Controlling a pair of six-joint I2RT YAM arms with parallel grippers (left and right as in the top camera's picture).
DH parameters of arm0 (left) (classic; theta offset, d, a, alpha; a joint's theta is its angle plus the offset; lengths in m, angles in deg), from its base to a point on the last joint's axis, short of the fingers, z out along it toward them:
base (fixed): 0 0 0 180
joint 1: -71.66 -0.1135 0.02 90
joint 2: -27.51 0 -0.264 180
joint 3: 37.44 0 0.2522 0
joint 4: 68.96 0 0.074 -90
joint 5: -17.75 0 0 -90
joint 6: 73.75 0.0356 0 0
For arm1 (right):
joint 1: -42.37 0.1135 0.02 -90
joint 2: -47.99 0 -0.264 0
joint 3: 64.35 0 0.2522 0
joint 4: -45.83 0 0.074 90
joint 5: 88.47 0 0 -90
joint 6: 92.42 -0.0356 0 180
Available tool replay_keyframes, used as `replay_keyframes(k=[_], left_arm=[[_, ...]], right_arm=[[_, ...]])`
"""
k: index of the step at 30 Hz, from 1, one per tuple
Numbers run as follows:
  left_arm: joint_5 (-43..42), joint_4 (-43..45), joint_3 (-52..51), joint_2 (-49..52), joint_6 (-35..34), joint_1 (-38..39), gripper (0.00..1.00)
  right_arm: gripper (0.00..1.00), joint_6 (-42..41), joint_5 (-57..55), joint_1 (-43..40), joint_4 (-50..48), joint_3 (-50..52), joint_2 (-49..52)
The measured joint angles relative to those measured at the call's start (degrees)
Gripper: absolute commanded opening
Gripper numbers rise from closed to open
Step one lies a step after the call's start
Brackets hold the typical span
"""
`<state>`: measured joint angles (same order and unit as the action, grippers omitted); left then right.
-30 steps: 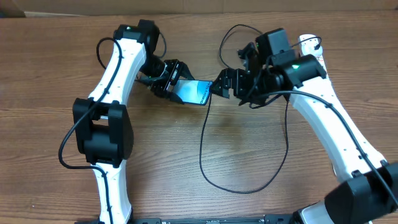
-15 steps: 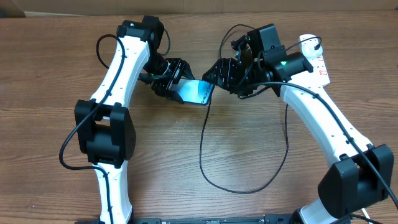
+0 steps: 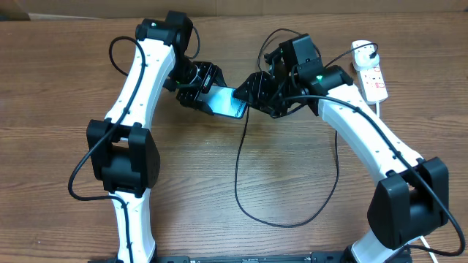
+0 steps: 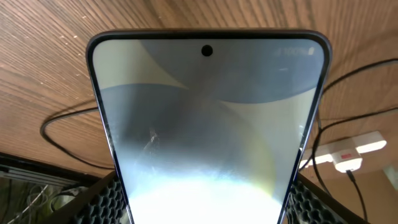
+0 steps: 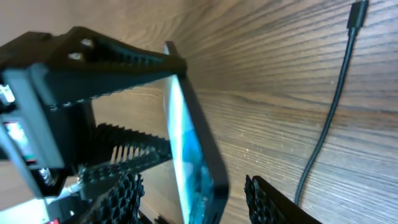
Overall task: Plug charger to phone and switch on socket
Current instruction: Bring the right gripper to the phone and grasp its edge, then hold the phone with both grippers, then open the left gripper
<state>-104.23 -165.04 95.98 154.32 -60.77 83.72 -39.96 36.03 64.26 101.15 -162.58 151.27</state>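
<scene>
Wooden table (image 3: 58, 146) has loads of free room along the bottom and left edges. Left gripper (image 3: 203, 89) is clamped on the phone (image 3: 225, 102), top centre. Right gripper (image 3: 252, 91) sits spread around its free end (gaps either side). Socket (image 3: 373, 79) is upper right. The charger (image 3: 241, 183) loops below, with its tip (image 5: 357, 14) loose on the wood.

A brown wood-grain bench (image 3: 292, 168) lies beneath the left claw (image 3: 206, 89) and the right claw (image 3: 256, 91), its grain running crosswise. Beyond both claws, a pale tan band (image 3: 241, 6) lines the bench's far edge.
</scene>
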Motion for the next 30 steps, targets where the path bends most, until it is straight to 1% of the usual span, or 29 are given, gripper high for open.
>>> replay_keyframes(k=[5,10,14,16,19,23,30], left_arm=[[1.6,-0.4,1.7,0.0,-1.5,0.3,0.04],[3.6,-1.7,2.4,0.0,-3.4,0.7,0.04],[4.7,-2.1,2.4,0.0,-4.1,1.1,0.04],[4.9,-2.1,2.4,0.0,-4.1,1.4,0.04],[5.1,-2.3,2.4,0.0,-4.1,1.7,0.04],[5.3,-2.3,2.4,0.0,-4.1,1.7,0.04],[5.2,-2.6,2.4,0.0,-4.4,1.9,0.04]], right_arm=[[0.55,-3.0,1.1,0.0,-5.4,2.2,0.0],[0.54,-4.5,1.3,0.0,-8.6,4.3,0.0],[0.5,-4.9,1.3,0.1,-9.9,4.4,0.0],[0.46,-4.8,1.3,0.3,-10.1,4.4,0.0],[0.42,-4.7,1.3,0.9,-11.0,4.5,0.0],[0.38,-4.9,1.3,1.2,-13.4,6.3,0.1],[0.38,-5.8,1.3,1.5,-14.1,7.4,0.1]])
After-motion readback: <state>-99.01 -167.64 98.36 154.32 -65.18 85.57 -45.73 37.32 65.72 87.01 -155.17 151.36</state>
